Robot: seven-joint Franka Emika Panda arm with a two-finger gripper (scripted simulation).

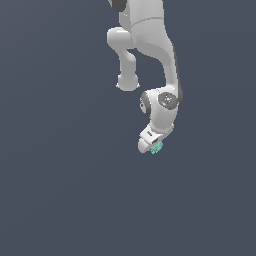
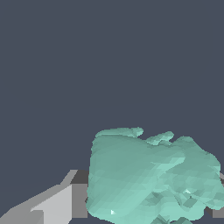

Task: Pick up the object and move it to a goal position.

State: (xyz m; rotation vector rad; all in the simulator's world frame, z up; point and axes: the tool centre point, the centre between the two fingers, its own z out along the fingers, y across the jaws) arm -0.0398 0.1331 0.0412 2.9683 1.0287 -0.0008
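Note:
The object (image 1: 157,147) is a small lumpy teal-green chunk that peeks out at the tip of the white gripper (image 1: 150,145) in the exterior view. In the wrist view the object (image 2: 151,177) looms large and sits between the grey fingers (image 2: 57,203), one finger on either side of it. The gripper is shut on the object. Most of the fingers are hidden behind the hand in the exterior view. No goal marker shows in either view.
The white arm (image 1: 150,45) reaches down from the top of the exterior view. Around it there is only a plain dark grey-blue background.

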